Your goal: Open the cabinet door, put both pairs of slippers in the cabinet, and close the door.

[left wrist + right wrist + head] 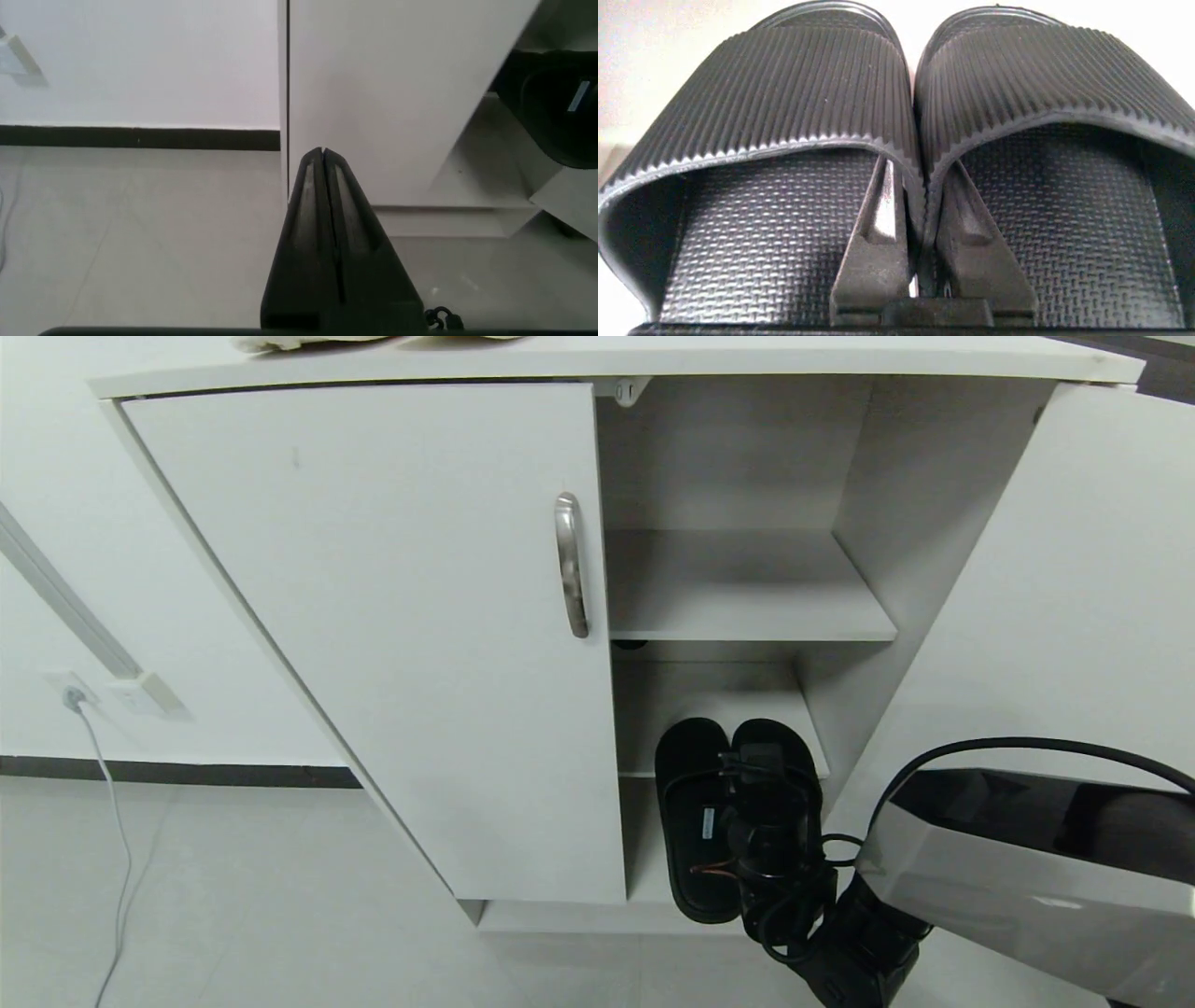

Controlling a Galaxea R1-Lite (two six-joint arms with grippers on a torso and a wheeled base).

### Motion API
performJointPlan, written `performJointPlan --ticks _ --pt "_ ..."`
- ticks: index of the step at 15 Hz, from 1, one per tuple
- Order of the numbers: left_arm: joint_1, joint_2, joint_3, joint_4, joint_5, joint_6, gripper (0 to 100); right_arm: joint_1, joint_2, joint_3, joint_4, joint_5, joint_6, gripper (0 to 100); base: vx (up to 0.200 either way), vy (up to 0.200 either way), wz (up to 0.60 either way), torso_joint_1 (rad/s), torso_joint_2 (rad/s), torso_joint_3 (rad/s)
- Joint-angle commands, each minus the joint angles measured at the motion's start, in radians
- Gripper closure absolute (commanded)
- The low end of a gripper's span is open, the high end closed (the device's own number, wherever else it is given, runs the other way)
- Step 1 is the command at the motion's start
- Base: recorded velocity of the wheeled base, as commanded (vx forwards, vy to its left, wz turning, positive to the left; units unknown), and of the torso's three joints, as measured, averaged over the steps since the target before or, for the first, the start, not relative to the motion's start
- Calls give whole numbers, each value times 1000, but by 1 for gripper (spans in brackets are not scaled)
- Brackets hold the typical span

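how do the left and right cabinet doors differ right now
The left door is shut, flat across the front; the right door is swung open, angled out. The left door hides its half; the right door leaves the shelves and black slippers in sight. Both are plain white.

The pair of slippers [785, 121] was black, with fine ribbing across the straps and a small crosshatch weave on the footbeds. My right gripper [918, 177] and left gripper [322, 155] were black too. The cabinet [373, 616] was plain white, its handle [570, 565] brushed silver. Lower left in the head view, the floor [280, 896] was pale grey, the baseboard [177, 772] dark.
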Motion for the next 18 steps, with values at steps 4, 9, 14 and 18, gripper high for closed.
performJointPlan --ticks 4,9,14,18 --pt "0 1 0 0 0 1 100 -1 9 -3 2 14 3 100 50 0 0 1 1 2" --pt "0 1 0 0 0 4 100 -55 41 -48 13 101 -32 100 0 0 0 0 0 0" --pt "0 1 0 0 2 1 100 -122 52 -263 214 110 -31 100 0 0 0 0 0 0" --pt "0 1 0 0 2 -1 100 -135 93 -408 314 110 -26 100 0 0 0 0 0 0"
